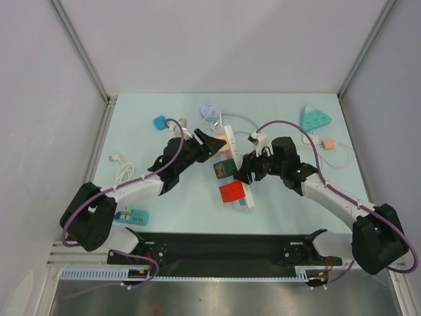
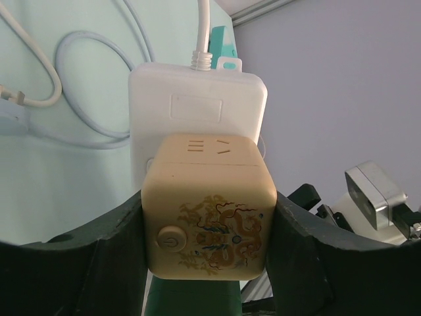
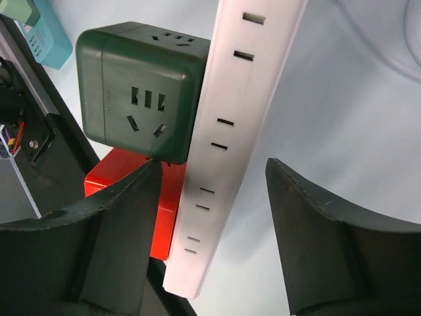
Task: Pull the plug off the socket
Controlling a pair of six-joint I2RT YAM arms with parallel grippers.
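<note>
In the middle of the top view a white power strip [image 1: 238,164] is held up above the pale worktop [image 1: 171,204], running from the upper centre down toward the lower centre. A beige cube plug [image 2: 207,224] is seated in the strip's upper end, near where the white cord [image 2: 202,26] enters. The left jaws are closed on this plug, one finger pressed against each side. Further down the strip, in the right wrist view, sit a green cube [image 3: 138,92] and below it a red cube [image 3: 131,197]. The right jaws straddle the strip's lower end, parted, with a clear gap between the strip and the finger at the frame's right.
</note>
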